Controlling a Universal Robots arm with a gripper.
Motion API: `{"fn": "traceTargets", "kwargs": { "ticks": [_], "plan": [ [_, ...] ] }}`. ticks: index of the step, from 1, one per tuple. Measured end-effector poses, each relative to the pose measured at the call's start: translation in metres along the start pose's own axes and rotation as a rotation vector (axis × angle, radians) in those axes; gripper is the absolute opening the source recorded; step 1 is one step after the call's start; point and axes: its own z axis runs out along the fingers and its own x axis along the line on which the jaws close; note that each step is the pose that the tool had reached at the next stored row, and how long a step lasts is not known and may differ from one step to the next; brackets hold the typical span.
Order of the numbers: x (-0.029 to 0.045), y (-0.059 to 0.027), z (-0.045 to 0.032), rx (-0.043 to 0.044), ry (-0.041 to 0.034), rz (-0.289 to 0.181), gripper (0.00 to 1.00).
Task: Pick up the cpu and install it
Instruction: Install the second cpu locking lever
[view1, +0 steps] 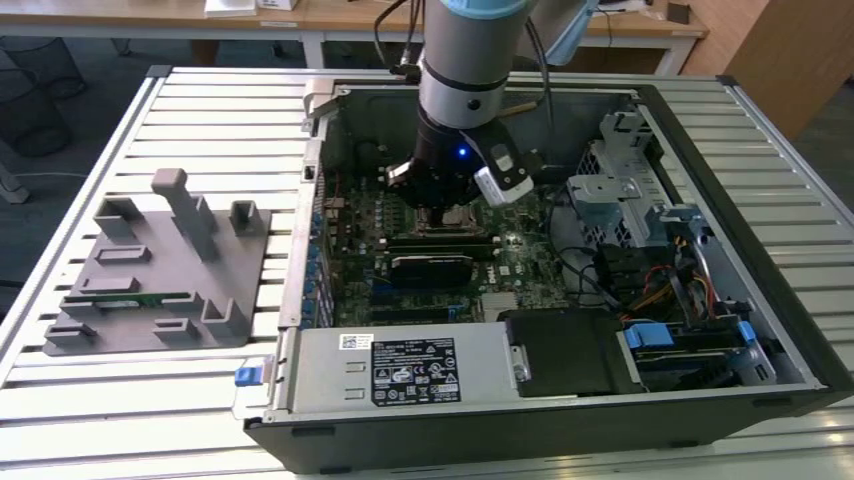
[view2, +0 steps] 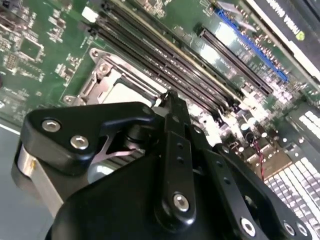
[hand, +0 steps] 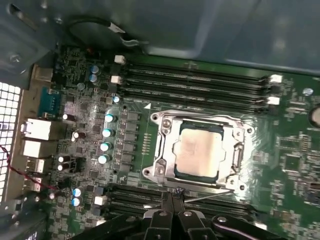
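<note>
An open computer case (view1: 787, 330) lies on a slatted metal desk (view1: 200, 120). Inside it sits a green motherboard (view1: 534, 260), with a power supply (view1: 400, 370) along the near edge and a drive cage (view1: 627, 150) toward the exterior view's right. A grey parts fixture (view1: 154, 275) rests on the desk, at the exterior view's left of the case.

1. The exterior view looks down from high up and a bit far off. It sees most of the tabletop (view1: 200, 90), the open computer case (view1: 747, 250) and the arm (view1: 467, 60) reaching into it.
2. The first wrist view looks almost straight down, very near the green board (hand: 295, 145), with the socket frame (hand: 165, 150) in the middle.
3. The second wrist view looks slanted across the board (view2: 40, 45) from very near, past the tool (view2: 170, 100).
4. Both wrist views share the socket frame (view2: 107, 75) and the long black slots (hand: 200, 82) beside it.
</note>
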Motion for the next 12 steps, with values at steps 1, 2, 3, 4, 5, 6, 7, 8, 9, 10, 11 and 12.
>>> {"fn": "traceTargets", "kwargs": {
  "ticks": [1,2,3,4,5,6,7,8,9,10,11,12],
  "plan": [
    [0.0001,-0.0001,0.0018,0.0001,0.0001,0.000,0.11],
    [0.0001,-0.0002,0.0036,0.0001,0.0000,0.000,0.11],
    [0.0002,-0.0004,0.0051,-0.0002,0.0000,0.000,0.11],
    [0.0004,-0.0012,0.0060,-0.0004,0.0000,0.000,0.11],
    [0.0007,-0.0026,0.0063,-0.0005,0.0001,0.000,0.11],
    [0.0010,-0.0045,0.0066,-0.0007,0.0000,0.001,0.11],
    [0.0015,-0.0070,0.0068,-0.0008,-0.0001,0.001,0.11],
    [0.0019,-0.0085,0.0070,-0.0010,-0.0002,0.001,0.11],
    [0.0028,-0.0097,0.0073,-0.0012,-0.0002,0.001,0.11],
    [0.0039,-0.0100,0.0076,-0.0013,-0.0002,0.001,0.11],
    [0.0058,-0.0101,0.0080,-0.0014,-0.0002,0.001,0.11],
    [0.0079,-0.0099,0.0087,-0.0018,-0.0003,0.001,0.11]
  ]
}}
